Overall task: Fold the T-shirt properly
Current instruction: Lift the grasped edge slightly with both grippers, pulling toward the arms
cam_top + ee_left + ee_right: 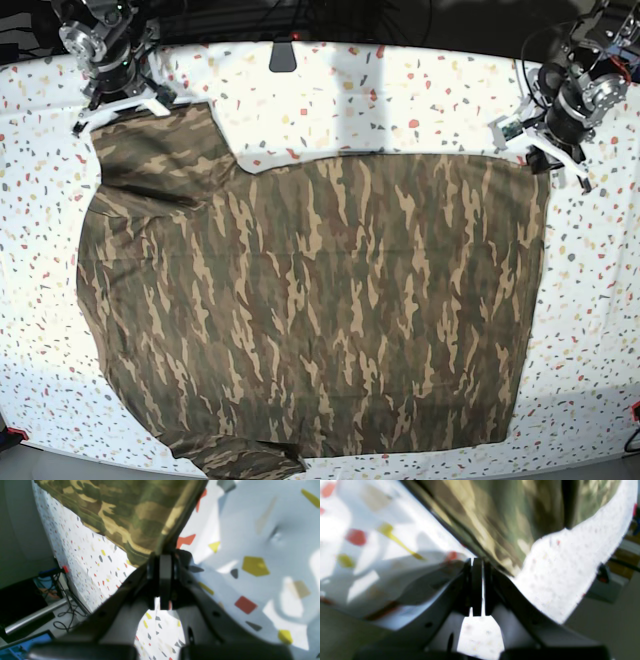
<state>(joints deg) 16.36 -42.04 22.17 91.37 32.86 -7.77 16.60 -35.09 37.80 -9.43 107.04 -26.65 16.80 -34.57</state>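
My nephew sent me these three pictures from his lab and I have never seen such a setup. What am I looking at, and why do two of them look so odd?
A two-armed robot is folding a camouflage T-shirt spread on a speckled table. The wide picture comes from a camera above, looking down on the whole table. The two odd ones come from cameras on the robot's wrists, looking along each pair of dark fingers. The left gripper is shut on an edge of the shirt; overhead, it is at upper right. The right gripper is shut too, but empty, at upper left overhead. That wrist picture is blurred.
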